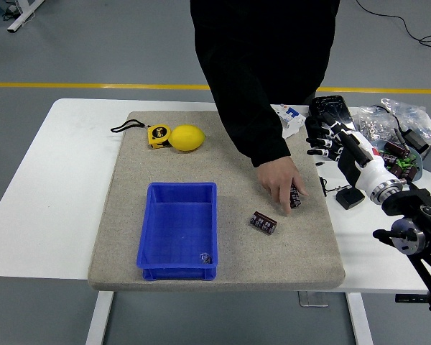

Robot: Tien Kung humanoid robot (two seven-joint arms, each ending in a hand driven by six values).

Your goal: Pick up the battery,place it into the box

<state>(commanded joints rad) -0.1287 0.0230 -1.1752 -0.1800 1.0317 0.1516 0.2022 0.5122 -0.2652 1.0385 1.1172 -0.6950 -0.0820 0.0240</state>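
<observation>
I count two batteries: one [263, 222] lies on the mat right of the single blue box [178, 228], another [295, 196] under a person's hand [281, 183]. My right hand [329, 136] hovers open, empty.

A robotics lab or test workshop is suggested. A bare grey floor [93, 50] marked with a yellow line [86, 85] is seen behind a white table [50, 215] on plain metal legs — no household furnishing is shown. Cables [409, 29] are trailed across the floor at the far right. A grey mat [223, 248] is laid as a work surface, and the table's right end is crowded with bagged hardware [402, 118] and small electronic parts [401, 159] — workbench clutter.
</observation>
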